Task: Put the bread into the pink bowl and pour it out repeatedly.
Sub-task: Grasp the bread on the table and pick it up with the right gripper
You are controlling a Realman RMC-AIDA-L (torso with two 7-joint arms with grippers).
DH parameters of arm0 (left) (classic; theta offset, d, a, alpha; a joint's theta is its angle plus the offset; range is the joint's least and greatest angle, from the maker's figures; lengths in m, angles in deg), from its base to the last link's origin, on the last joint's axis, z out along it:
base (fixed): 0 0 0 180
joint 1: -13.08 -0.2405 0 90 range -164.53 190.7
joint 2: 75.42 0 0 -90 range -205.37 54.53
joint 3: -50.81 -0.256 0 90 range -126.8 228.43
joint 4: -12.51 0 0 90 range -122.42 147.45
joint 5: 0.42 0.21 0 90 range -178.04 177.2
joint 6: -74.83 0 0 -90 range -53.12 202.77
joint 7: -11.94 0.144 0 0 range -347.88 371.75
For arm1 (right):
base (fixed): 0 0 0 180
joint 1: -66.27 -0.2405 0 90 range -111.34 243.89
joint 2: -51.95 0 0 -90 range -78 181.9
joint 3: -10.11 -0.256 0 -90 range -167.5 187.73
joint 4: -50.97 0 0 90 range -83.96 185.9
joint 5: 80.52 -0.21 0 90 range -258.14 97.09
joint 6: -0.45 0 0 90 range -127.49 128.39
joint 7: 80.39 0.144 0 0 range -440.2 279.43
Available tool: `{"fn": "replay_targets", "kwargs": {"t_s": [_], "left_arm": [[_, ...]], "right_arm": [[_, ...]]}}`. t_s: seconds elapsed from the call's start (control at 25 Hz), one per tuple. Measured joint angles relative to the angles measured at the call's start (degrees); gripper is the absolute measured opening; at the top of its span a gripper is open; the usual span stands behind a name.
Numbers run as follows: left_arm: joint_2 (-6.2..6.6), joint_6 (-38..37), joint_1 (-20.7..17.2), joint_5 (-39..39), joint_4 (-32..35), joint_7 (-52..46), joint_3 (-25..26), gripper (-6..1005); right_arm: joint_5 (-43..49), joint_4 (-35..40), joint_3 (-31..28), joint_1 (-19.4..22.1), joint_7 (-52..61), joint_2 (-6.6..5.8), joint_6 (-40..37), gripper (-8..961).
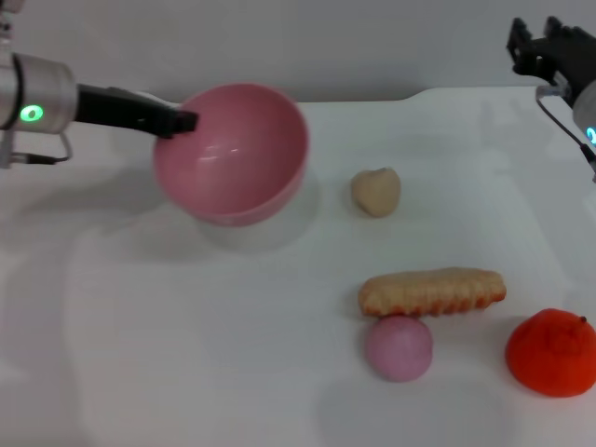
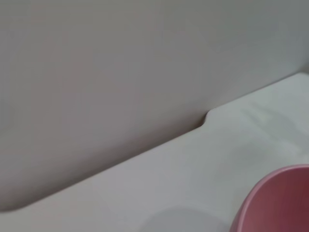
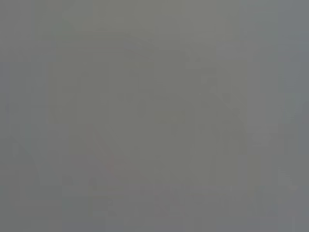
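Pink bowl [image 1: 233, 154] is tilting, its rim gripped by the closed left gripper [image 1: 184, 121]; bread [image 1: 432, 291] is lying well right of it on open desk [image 1: 186, 354]. Right gripper [image 1: 549, 47] is hovering at the far edge; it is part open.

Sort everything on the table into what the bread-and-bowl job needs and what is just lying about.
Needed: the bread, lying on the table; the pink bowl, tilted and empty, held at its rim by the left gripper; the right gripper, raised at the far right.

Lying about: cream bun; pink ball, touching the bread; orange fruit.
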Motion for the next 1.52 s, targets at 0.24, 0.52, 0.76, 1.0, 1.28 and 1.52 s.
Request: {"fn": "replay_targets", "kwargs": {"t_s": [0.24,0.52,0.76,1.0,1.28,1.52], "left_arm": [[2.26,-1.8,-2.0,4.1,0.6,-0.6,4.6,52],[3.41,-1.7,-3.6,4.9,0.8,-0.3,6.9,52],[3.45,-0.7,-4.1,5.1,0.8,-0.2,6.6,53],[3.4,0.2,-4.1,5.1,0.8,0.0,6.5,53],[2.72,2.7,-3.7,5.2,0.3,0.1,6.1,53],[1.73,3.6,-3.6,5.2,0.1,0.1,6.0,53]], "right_arm": [[0.2,5.8,-2.9,-1.3,-3.0,-0.97,-15.4,418],[0.3,18.6,-12.7,-3.4,-13.5,-0.23,-45.7,419],[4.3,31.1,-16.9,-4.8,-17.3,0.23,-70.4,419],[8.1,35.5,-18.2,-9.4,-18.1,0.23,-91.4,418],[8.2,36.0,-18.7,-15.0,-20.5,0.33,-109.3,418],[8.0,34.1,-18.2,-18.5,-21.4,0.37,-118.5,505]]}}
